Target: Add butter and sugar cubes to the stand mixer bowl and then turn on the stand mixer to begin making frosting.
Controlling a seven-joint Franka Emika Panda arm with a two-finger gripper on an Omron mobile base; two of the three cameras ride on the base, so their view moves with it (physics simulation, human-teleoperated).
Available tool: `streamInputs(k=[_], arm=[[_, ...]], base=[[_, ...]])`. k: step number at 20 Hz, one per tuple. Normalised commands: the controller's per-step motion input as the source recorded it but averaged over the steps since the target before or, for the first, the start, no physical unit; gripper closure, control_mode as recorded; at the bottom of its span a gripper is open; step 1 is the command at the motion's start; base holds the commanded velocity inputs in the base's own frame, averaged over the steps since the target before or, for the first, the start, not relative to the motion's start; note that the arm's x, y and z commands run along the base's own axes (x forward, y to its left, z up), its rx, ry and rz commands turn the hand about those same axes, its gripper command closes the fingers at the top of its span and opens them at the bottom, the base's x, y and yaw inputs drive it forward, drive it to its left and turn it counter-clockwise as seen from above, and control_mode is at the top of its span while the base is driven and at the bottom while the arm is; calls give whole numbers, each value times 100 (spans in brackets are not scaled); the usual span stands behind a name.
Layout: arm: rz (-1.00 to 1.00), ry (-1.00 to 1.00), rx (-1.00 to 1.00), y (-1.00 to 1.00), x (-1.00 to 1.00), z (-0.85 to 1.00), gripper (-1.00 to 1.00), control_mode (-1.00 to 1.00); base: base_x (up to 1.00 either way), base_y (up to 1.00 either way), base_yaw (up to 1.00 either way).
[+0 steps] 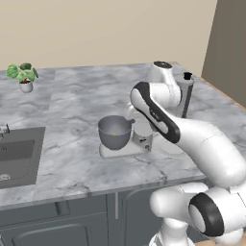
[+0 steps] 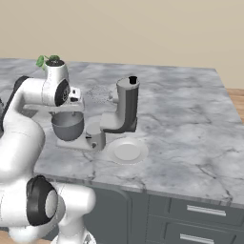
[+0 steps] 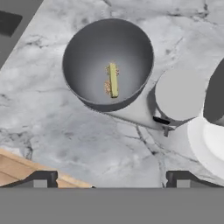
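The grey stand mixer bowl (image 3: pixel 107 65) sits on the whitish base of the stand mixer (image 2: pixel 126 107). Inside the bowl lies the pale yellow-green butter (image 3: pixel 113 79), and the tan sugar cubes (image 3: pixel 107 86) rest against its left side. My gripper (image 3: pixel 111 179) hangs above the bowl and looks straight down into it. It is open, its fingertips (image 3: pixel 41 178) stand far apart, and nothing is between them. The bowl (image 1: pixel 114 132) also shows in the left base view, and the bowl (image 2: pixel 67 126) again under my hand in the right base view. The mixer's round dial (image 3: pixel 179 94) is beside the bowl.
A round white plate (image 2: pixel 127 151) lies on the marble counter just right of the mixer. A sink (image 1: pixel 17 153) is sunk into the counter at the left. A small potted plant (image 1: pixel 23 77) stands at the back left. The counter's front edge (image 3: pixel 26 164) is in front of the gripper.
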Motion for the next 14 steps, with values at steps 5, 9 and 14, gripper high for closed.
streamInputs(k=[5, 9, 14], arm=[[0, -10, 23, -80, -61, 37, -100, -100], [0, -4, 24, -78, -14, 44, -100, -100], [0, 0, 25, -73, 0, 58, -100, -100]], base=[[0, 0, 0], [0, 0, 0], [0, 0, 0]])
